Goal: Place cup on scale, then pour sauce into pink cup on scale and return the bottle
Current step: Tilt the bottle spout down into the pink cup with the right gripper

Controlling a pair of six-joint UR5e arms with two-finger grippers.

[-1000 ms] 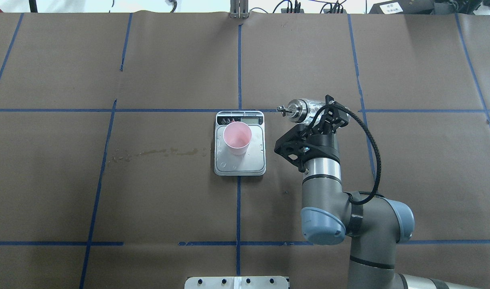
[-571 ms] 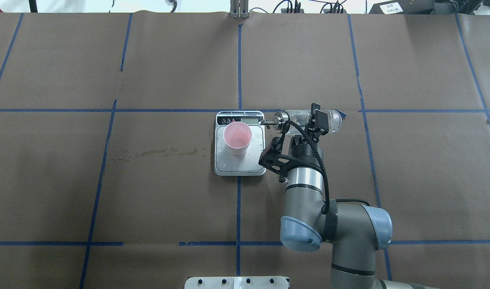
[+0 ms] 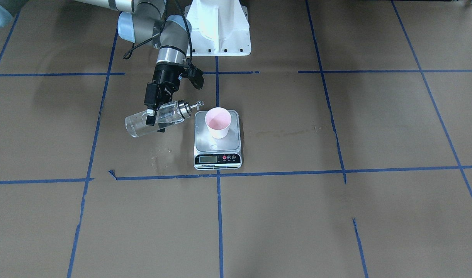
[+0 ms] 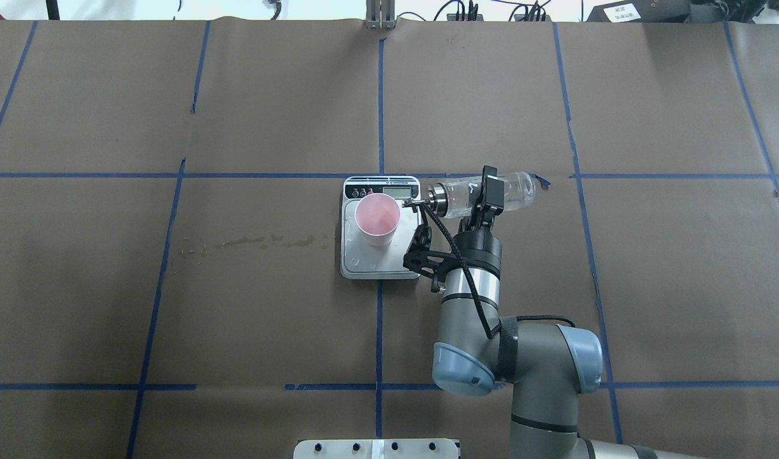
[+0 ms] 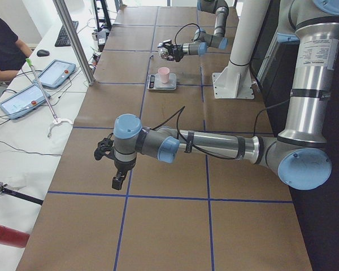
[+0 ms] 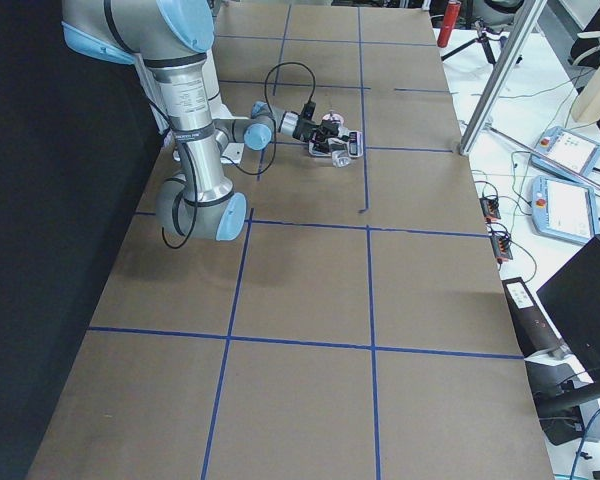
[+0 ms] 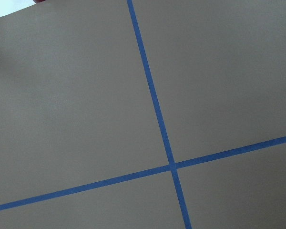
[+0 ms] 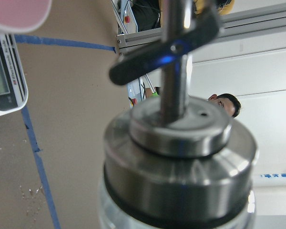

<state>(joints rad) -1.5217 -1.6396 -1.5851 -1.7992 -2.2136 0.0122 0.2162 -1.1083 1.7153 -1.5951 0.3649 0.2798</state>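
Clear glass bottle [image 4: 516, 190], round, shiny metal cap, thin spout. Held sideways, middle of overhead view. Spout tip just beside rim of cup [image 4: 377, 217]. Pink, paper-like cup stands on scale [image 4: 402, 255], flat grey square top.

Grip: right claw [image 4: 487, 192] clenched around bottle's middle. Lower left of left side view: left claw [image 5: 114, 166], cannot tell if open.

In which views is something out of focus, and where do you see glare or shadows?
Right wrist view: the bottle fills the frame, its metal cap with bright highlights, and the cup in the corner is an unfocused pink blur. Front-facing view: sharp, with soft shadows on the table.
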